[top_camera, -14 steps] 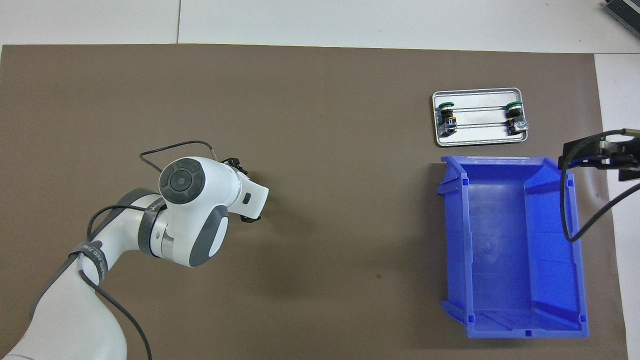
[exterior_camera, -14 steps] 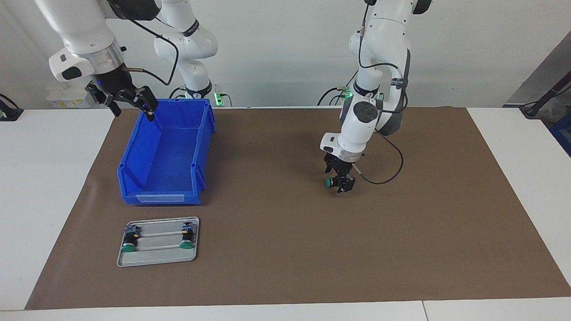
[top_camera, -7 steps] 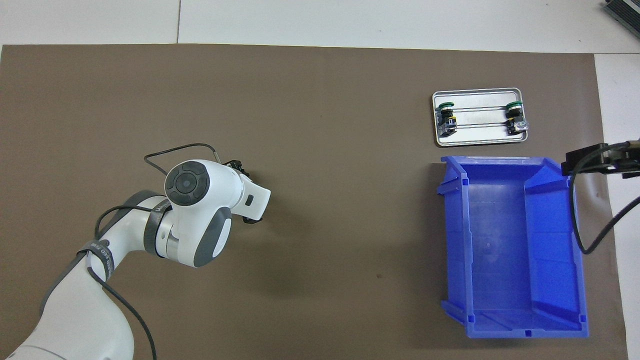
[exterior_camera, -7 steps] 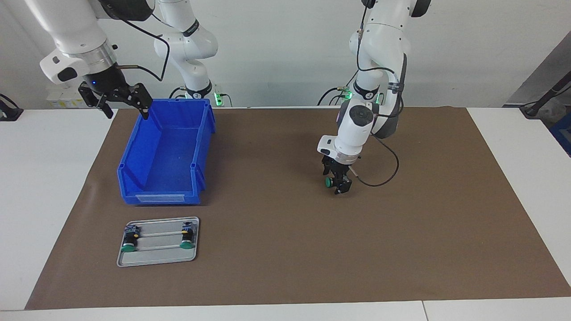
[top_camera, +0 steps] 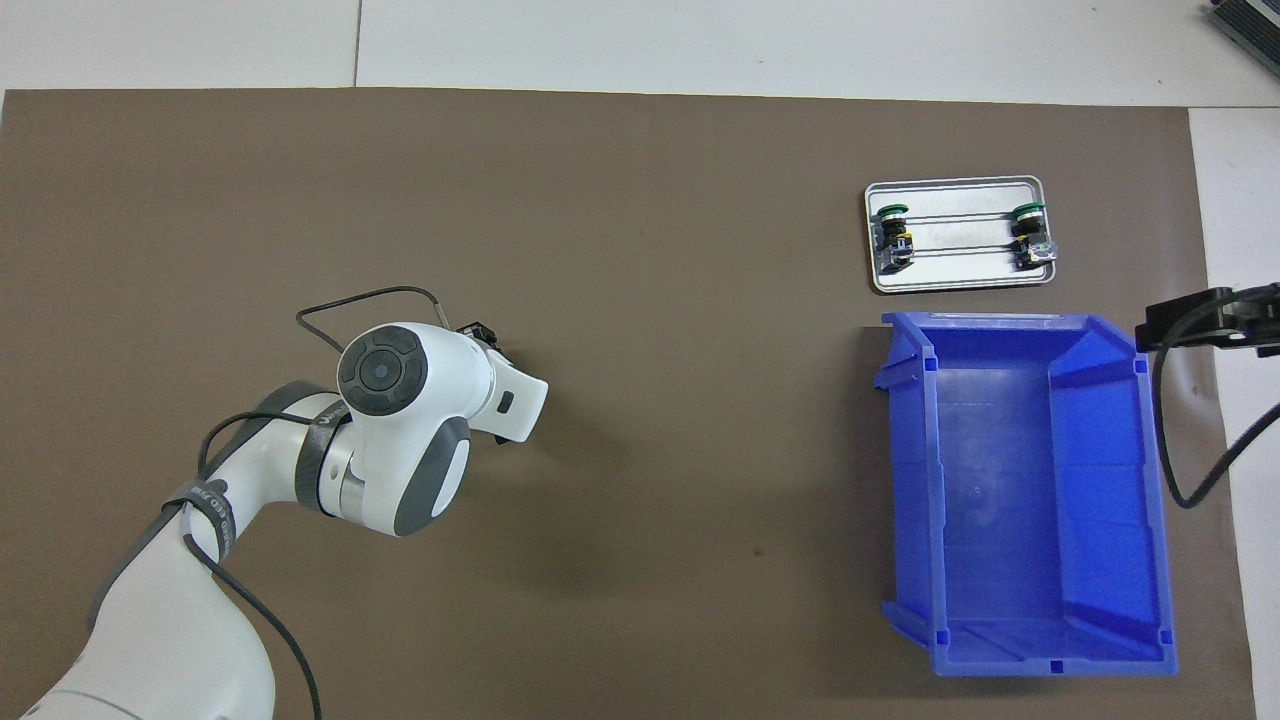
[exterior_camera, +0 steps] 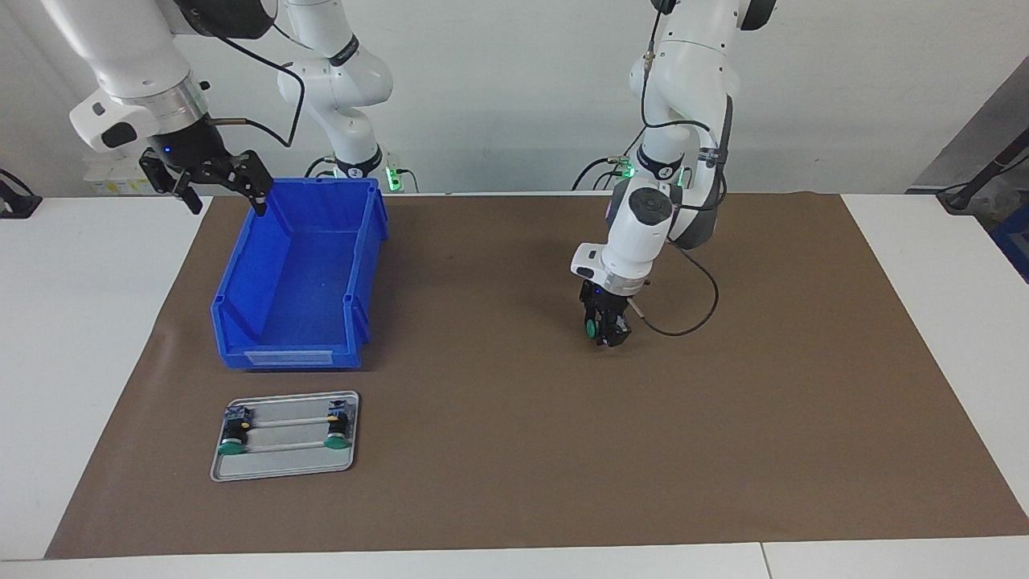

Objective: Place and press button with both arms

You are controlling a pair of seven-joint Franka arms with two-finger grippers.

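The left end effector (exterior_camera: 604, 330), fingers closing around the button (exterior_camera: 592, 327), sits low over the mat at the desk's centre. The right end effector (exterior_camera: 217, 181) waits open above the bin's (exterior_camera: 293, 277) 11 o'clock corner. Placing and pressing remain.

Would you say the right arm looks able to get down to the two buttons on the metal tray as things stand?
Probably yes: the right pincer hangs open above the blue bin's edge, and nothing covers the tray just past the bin, farther from the robots.
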